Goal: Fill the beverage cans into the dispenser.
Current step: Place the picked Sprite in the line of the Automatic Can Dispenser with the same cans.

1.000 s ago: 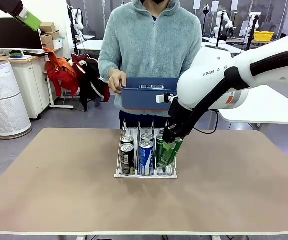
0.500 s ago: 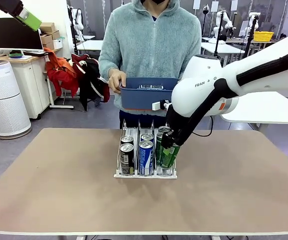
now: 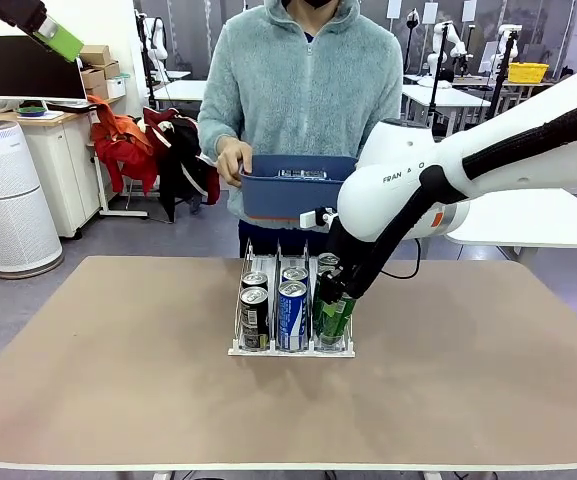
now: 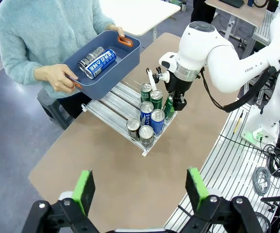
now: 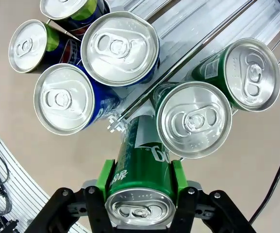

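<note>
The dispenser (image 3: 240, 348) stands mid-table with dark, blue and green beverage cans upright in its three lanes. My right gripper (image 3: 335, 293) is shut on a green can (image 3: 334, 316), tilted, with its lower end at the front of the right lane. In the right wrist view the green pads (image 5: 106, 178) clamp that green can (image 5: 142, 167) just before two standing green cans (image 5: 194, 119), beside the blue cans (image 5: 120, 48). My left gripper (image 4: 140, 189) hangs open high above the table, its green pad also at the front view's top left (image 3: 58, 40).
Across the table a person holds a dark-blue bin (image 3: 293, 190) above the rack's far end. Two more cans (image 4: 98, 59) lie in it. The tabletop (image 3: 118, 380) is bare around the rack. An air purifier (image 3: 6, 195) stands off to the left.
My right arm has carried the green can a little leftward and lower into the front of the right lane. The left arm and the person have stayed put.
</note>
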